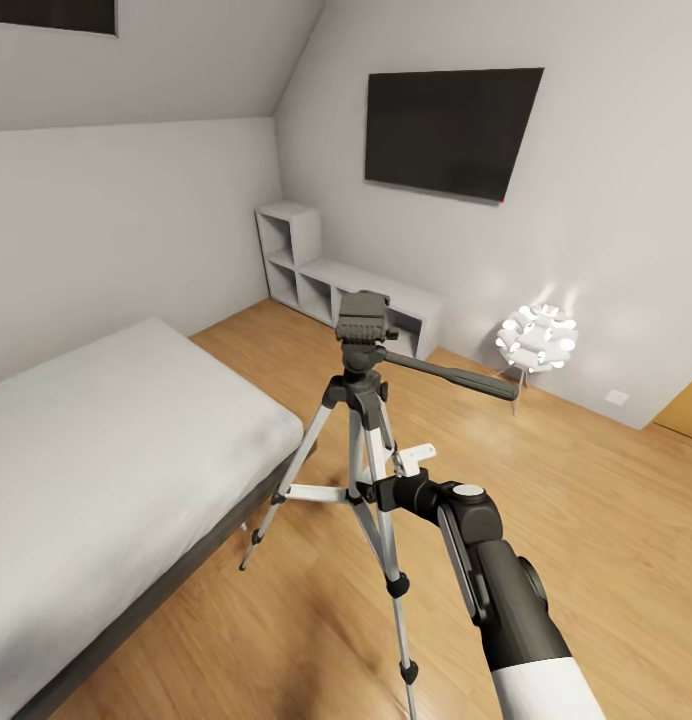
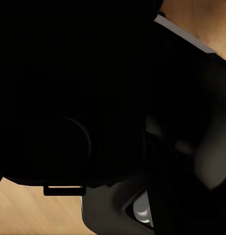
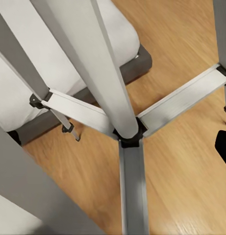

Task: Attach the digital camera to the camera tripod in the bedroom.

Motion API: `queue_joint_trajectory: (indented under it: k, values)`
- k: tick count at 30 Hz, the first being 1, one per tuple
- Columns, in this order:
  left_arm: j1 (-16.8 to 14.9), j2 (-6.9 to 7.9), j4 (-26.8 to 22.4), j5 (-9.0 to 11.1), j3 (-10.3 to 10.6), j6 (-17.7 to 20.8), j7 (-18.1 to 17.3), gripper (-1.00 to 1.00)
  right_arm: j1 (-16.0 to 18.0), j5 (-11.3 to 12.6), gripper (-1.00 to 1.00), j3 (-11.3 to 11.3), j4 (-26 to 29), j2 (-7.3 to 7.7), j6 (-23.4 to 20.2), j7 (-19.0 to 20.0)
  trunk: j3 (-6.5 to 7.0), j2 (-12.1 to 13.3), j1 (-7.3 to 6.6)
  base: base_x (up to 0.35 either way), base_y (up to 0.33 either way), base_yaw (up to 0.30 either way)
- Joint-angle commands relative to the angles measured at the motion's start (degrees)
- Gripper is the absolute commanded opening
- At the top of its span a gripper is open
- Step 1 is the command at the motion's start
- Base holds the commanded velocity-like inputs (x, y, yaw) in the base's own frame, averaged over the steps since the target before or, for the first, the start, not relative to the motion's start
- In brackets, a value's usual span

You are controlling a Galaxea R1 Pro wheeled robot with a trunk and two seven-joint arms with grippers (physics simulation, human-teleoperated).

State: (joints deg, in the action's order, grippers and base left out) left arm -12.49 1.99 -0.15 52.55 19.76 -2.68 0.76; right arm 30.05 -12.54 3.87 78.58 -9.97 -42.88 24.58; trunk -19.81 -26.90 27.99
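Tripod (image 1: 371,420) beside bed edge (image 1: 276,470) | right hand (image 1: 386,492) at legs, grip unclear

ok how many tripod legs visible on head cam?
3 on the camera tripod: one splayed toward the bed, one coming toward the robot, one at the back, mostly hidden behind the right arm.

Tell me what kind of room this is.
Most likely a bedroom: a bed with a white mattress, a wall-mounted black TV and a low white cubby shelf over wood plank flooring.
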Motion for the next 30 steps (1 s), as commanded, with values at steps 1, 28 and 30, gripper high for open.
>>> queue_joint_trajectory:
  k: [1,28,30]
  values:
    - [0.00,0.04,-0.08,0.26,0.45,-0.10,0.26,-1.00,0.02,-0.65,1.00,-0.08,0.08,-0.03,-0.18,0.46,-0.08,-0.08,0.02,0.000,0.000,0.000]
    - [-0.32,9.12,-32.78,-9.87,0.50,22.37,0.44,-1.00,-0.40,0.00,1.00,-0.41,-0.44,-0.03,-0.54,0.99,-0.08,-0.08,0.02,0.000,0.000,0.000]
    - [-0.33,11.83,-44.10,-10.71,0.05,29.77,1.49,-1.00,-0.54,-0.02,1.00,-0.42,-0.44,-0.03,-0.63,1.01,-0.08,-0.08,0.02,0.000,0.000,0.000]
